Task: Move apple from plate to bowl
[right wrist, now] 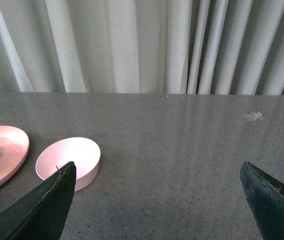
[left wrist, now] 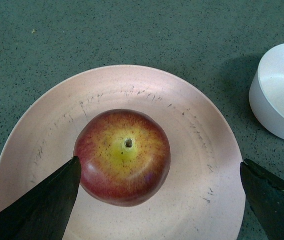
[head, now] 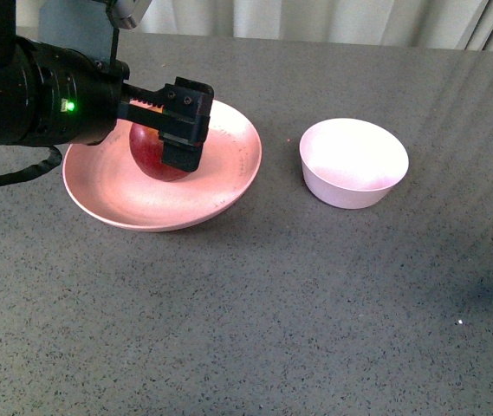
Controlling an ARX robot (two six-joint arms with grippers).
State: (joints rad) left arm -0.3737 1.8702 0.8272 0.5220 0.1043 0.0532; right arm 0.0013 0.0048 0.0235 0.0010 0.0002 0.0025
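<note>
A grey speckled table [head: 272, 329] carries everything. The black left arm [head: 29, 95] is held low over the wide, shallow, pale-pink matte plate [head: 229, 173], which is set on the robot's left side of the table. A small, deep, pinkish-white bowl [head: 350, 195] is set apart from the plate on its right, and nothing is seen inside it. A round, glossy dark-red apple [left wrist: 123, 156], with a yellow patch around its stem dimple, is the only thing on the plate, near its middle, with the dimple turned upward.

The left jaws are spread wide and nothing is held in them. In the left wrist view the apple is placed between them but off-centre: one finger is just beside or touching its flank, and the other is well apart, out near the plate's rim. Being round, the apple offers no long axis to be aligned with. A small shift toward the finger beside the apple is judged to be needed before closing.

The right jaws are likewise wide open and empty, over bare table beyond the bowl, so the left arm is by far the nearer.
</note>
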